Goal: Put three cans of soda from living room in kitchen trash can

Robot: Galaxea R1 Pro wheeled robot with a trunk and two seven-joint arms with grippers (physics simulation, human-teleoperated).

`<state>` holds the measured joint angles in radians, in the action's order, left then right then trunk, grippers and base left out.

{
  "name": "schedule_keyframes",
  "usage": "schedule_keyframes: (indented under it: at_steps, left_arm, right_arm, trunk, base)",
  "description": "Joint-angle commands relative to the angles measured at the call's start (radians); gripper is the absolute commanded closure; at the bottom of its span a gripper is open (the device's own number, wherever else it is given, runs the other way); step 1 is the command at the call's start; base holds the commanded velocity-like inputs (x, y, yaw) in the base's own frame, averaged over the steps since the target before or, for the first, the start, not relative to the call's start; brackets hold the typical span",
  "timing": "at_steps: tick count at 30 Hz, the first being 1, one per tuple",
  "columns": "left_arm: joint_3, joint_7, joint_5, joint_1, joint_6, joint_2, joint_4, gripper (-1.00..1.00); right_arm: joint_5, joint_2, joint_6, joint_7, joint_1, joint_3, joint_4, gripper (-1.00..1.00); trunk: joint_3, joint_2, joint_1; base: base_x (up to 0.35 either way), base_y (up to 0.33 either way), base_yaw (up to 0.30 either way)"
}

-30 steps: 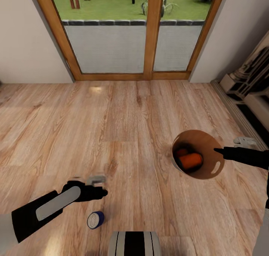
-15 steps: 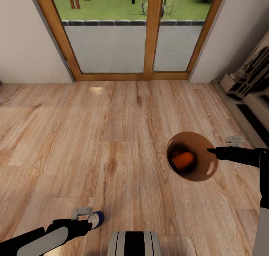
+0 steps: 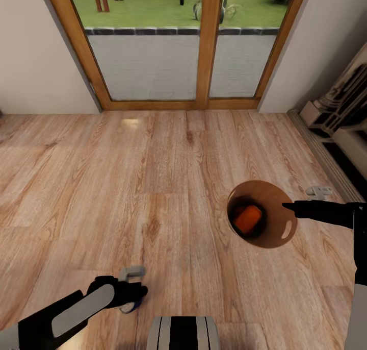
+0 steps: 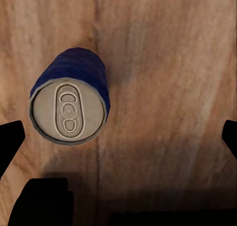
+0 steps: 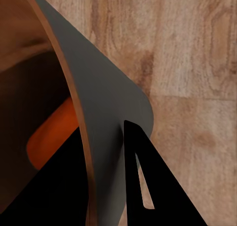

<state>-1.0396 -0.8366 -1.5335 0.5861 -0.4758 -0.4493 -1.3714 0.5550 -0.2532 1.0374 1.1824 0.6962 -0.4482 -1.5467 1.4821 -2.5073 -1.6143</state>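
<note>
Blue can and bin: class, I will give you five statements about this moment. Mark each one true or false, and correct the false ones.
1. The blue can stands upright on the wood floor. True.
2. The left pincer is shut on the blue can. False: its jaws are wide apart, the can between them but off to one side.
3. The right pincer grips the bin's rim. True.
4. The bin is empty. False: an orange can lies inside.
5. A rug covers the floor by the glass doors. False: bare wood there.
</note>
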Motion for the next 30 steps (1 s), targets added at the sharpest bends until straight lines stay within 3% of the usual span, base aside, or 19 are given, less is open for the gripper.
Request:
schedule_keyframes:
  at_steps: [1,4,9,12,15,16,18,20,22,24,30]
  left_arm:
    - [0.012,0.000,0.010,0.000,-0.010,0.008,0.004,-1.00]
    - [0.033,0.001,0.030,0.000,-0.026,0.022,0.013,-1.00]
    - [0.038,-0.001,0.037,0.000,-0.027,0.024,0.040,-1.00]
    - [0.068,0.005,0.077,0.000,-0.029,0.036,0.107,-1.00]
    - [0.100,0.010,0.130,0.000,-0.043,0.067,0.164,-1.00]
    - [0.121,0.018,0.175,0.000,-0.068,0.102,0.205,-1.00]
    - [0.146,0.033,0.212,0.000,-0.082,0.129,0.234,-1.00]
    - [0.183,0.072,0.265,0.000,-0.090,0.156,0.269,-1.00]
    - [0.195,0.103,0.296,0.000,-0.092,0.175,0.308,-1.00]
    - [0.199,0.122,0.314,0.000,-0.092,0.197,0.354,-1.00]
    - [0.202,0.128,0.318,0.001,-0.086,0.206,0.382,-1.00]
  right_arm:
    - [-0.013,0.000,0.010,0.003,0.000,0.000,-0.001,1.00]
    - [-0.013,0.000,0.010,0.003,0.001,0.000,-0.001,1.00]
    - [-0.013,0.001,0.010,0.003,0.000,0.000,-0.001,1.00]
    - [-0.013,0.002,0.010,0.003,0.001,0.001,-0.001,1.00]
    - [-0.013,0.003,0.010,0.003,0.000,0.001,-0.001,1.00]
    - [-0.013,0.003,0.010,0.003,0.000,0.002,-0.001,1.00]
    - [-0.013,0.003,0.010,0.002,0.000,0.003,-0.001,1.00]
    - [-0.013,0.003,0.010,0.002,0.000,0.002,-0.001,1.00]
    - [-0.013,0.003,0.010,0.002,0.000,0.003,-0.001,1.00]
    - [-0.013,0.003,0.010,0.002,0.000,0.002,-0.001,1.00]
    - [-0.013,0.003,0.010,0.002,0.000,0.002,-0.001,1.00]
  trunk:
    - [0.000,0.000,0.000]
    - [0.000,0.000,0.000]
    - [0.000,0.000,0.000]
    - [0.000,0.000,0.000]
    - [0.000,0.000,0.000]
    - [0.000,0.000,0.000]
    - [0.000,0.000,0.000]
    - [0.000,0.000,0.000]
    - [0.000,0.000,0.000]
    - [0.000,0.000,0.000]
    - [0.000,0.000,0.000]
  base:
    - [0.000,0.000,0.000]
    - [0.000,0.000,0.000]
    - [0.000,0.000,0.000]
    - [0.000,0.000,0.000]
    - [0.000,0.000,0.000]
    - [0.000,0.000,0.000]
    - [0.000,0.000,0.000]
    - [0.000,0.000,0.000]
    - [0.000,0.000,0.000]
    - [0.000,0.000,0.000]
    - [0.000,0.000,0.000]
